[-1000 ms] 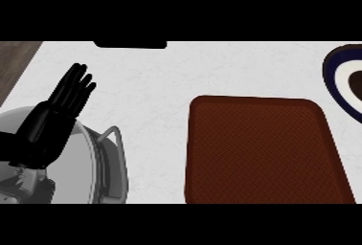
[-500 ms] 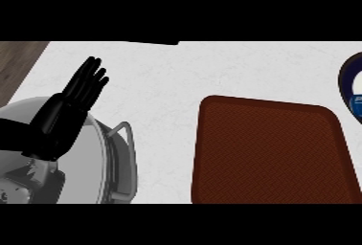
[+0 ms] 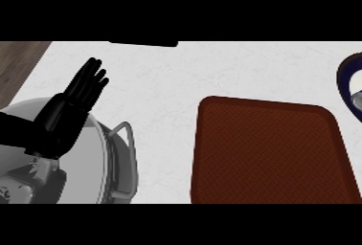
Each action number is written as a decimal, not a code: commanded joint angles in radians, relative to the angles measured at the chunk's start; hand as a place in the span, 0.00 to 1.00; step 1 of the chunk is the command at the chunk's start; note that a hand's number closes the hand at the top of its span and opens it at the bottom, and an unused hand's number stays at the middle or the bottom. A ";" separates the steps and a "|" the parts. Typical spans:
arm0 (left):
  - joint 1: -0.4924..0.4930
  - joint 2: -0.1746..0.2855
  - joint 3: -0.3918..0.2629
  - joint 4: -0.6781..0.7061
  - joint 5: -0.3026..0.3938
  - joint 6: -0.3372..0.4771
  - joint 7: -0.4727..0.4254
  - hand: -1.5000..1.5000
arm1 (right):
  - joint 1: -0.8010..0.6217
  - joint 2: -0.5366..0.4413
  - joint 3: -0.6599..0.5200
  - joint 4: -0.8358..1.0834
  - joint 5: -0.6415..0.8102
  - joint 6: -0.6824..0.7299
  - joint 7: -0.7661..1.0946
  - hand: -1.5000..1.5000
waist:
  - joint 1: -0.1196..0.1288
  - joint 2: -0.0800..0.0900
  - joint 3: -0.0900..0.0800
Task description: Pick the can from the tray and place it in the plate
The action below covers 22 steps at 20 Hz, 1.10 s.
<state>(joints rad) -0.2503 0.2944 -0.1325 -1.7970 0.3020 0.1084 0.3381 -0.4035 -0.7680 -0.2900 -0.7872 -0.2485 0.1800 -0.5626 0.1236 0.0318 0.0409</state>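
Tray [image 3: 268, 153] lies between dark-rimmed plate [image 3: 344, 69] and left hand [image 3: 60, 119], fingers [image 3: 88, 83] straight.

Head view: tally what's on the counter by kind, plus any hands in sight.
Brown tray: 1
Dark-rimmed plate: 1
Grey thing in it, too cropped to name: 1
Metal pot: 1
Black thing at far edge: 1
Left hand, open: 1
Total: 6
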 commanded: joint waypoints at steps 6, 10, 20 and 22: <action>0.155 -0.011 -0.035 0.131 -0.007 0.012 0.068 0.50 | -0.065 -0.042 -0.091 0.195 -0.114 0.194 -0.008 0.00 | -0.027 0.027 -0.027; 0.167 -0.011 -0.026 0.129 -0.011 0.014 0.059 0.50 | -0.060 -0.069 -0.093 0.239 -0.141 0.356 -0.020 0.00 | -0.048 0.025 -0.028; 0.195 -0.020 -0.011 0.107 -0.008 0.021 0.068 0.50 | 0.001 -0.153 -0.062 0.261 -0.111 0.547 -0.069 0.00 | -0.086 0.026 -0.025; 0.216 -0.026 -0.025 0.081 -0.017 0.028 0.076 0.50 | 0.022 -0.159 -0.051 0.259 -0.095 0.544 -0.075 0.00 | -0.080 0.022 -0.022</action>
<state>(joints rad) -0.1709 0.3065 -0.0822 -1.8480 0.2995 0.1248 0.3497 -0.4096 -0.9041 -0.3533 -0.5424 -0.3622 0.6073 -0.5482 0.0531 0.0225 0.0443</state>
